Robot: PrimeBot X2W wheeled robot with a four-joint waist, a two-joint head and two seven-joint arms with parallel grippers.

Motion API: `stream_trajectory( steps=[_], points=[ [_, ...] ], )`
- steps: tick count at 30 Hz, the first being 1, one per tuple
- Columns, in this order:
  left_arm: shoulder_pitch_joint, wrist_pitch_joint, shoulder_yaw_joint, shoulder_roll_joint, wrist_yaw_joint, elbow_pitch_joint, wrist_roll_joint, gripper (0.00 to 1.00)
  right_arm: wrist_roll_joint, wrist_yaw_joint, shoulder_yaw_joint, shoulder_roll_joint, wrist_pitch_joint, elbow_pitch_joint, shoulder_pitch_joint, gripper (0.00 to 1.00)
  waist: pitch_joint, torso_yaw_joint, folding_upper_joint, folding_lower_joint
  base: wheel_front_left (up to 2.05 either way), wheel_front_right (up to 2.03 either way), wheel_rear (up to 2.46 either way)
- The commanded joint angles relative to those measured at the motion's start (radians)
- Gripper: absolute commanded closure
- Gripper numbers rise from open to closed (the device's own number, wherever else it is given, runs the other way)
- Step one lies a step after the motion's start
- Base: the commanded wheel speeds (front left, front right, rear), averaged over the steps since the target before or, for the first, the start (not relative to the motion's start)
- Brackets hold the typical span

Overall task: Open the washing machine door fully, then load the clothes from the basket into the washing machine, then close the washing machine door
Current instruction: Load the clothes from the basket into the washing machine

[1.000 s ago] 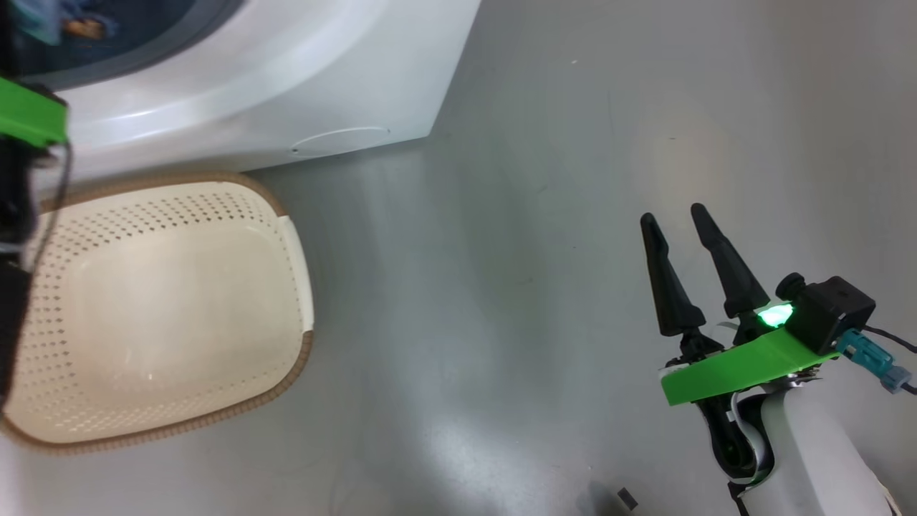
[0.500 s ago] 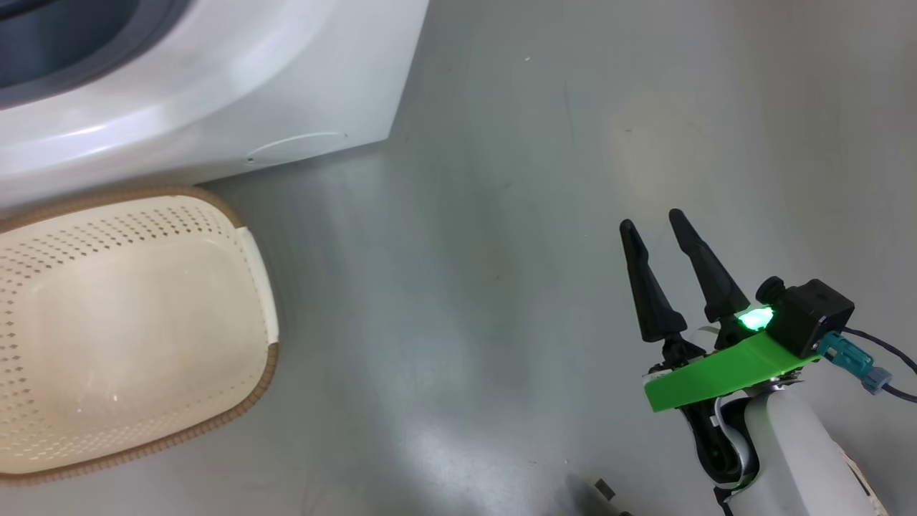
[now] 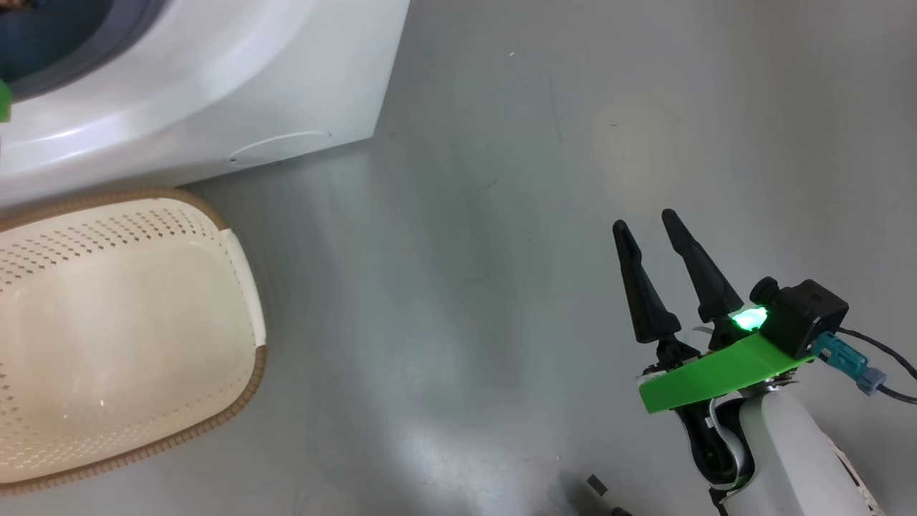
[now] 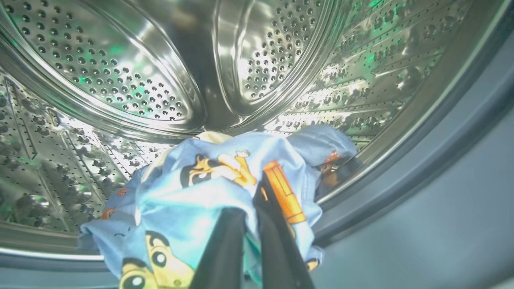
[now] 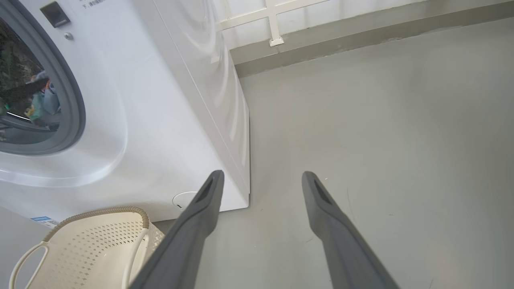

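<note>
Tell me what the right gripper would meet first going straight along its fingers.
Probably the floor: the open right gripper points past the washer, which lies to its left. Depth is unclear; the wall base beyond is possible.

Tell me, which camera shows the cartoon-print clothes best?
The left wrist view: the blue cartoon-print clothes appear close up against the steel drum, print clear. The right wrist view gives a small, dim glimpse through the washing machine opening. The head view's corner of that opening is too dark to tell.
</note>
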Motion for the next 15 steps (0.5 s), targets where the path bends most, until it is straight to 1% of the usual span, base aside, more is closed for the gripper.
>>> stream_trajectory(
  steps=[1, 3, 5, 6, 7, 8, 15],
  points=[
    [-0.026, -0.005, 0.009, 0.046, -0.001, 0.008, 0.009, 0.92, 0.004, 0.002, 0.019, 0.003, -0.007, -0.023, 0.014, 0.0, 0.0, 0.002, 0.0, 0.0, 0.0, 0.0, 0.0],
    [-0.045, -0.005, -0.015, 0.048, -0.002, 0.055, 0.024, 0.8, 0.005, 0.002, 0.02, 0.001, -0.007, -0.023, 0.013, 0.0, -0.002, 0.005, 0.0, 0.0, 0.0, 0.0, 0.0],
    [-0.077, -0.005, -0.039, 0.043, -0.002, 0.119, 0.024, 0.58, 0.005, 0.002, 0.025, 0.001, -0.007, -0.021, 0.013, 0.0, -0.005, 0.009, 0.0, 0.0, 0.0, 0.0, 0.0],
    [-0.085, -0.005, -0.049, 0.041, -0.002, 0.128, 0.021, 0.51, 0.006, 0.002, 0.028, 0.001, -0.007, -0.021, 0.012, 0.0, -0.006, 0.009, 0.0, 0.0, 0.0, 0.0, 0.0],
    [-0.092, -0.005, -0.06, 0.043, -0.002, 0.138, 0.02, 0.35, 0.006, 0.002, 0.03, 0.001, -0.007, -0.021, 0.012, 0.0, -0.007, 0.009, 0.0, 0.0, 0.0, 0.0, 0.0],
    [-0.101, -0.005, -0.066, 0.045, -0.002, 0.142, 0.017, 0.0, 0.007, 0.002, 0.032, 0.001, -0.007, -0.021, 0.012, 0.0, -0.006, 0.009, 0.0, 0.0, 0.0, 0.0, 0.0],
    [-0.122, -0.005, -0.104, 0.042, -0.003, 0.186, -0.009, 0.0, 0.009, 0.002, 0.03, 0.001, -0.007, -0.024, 0.007, 0.0, 0.002, 0.012, 0.0, 0.0, 0.0, 0.0, 0.0]
  ],
)
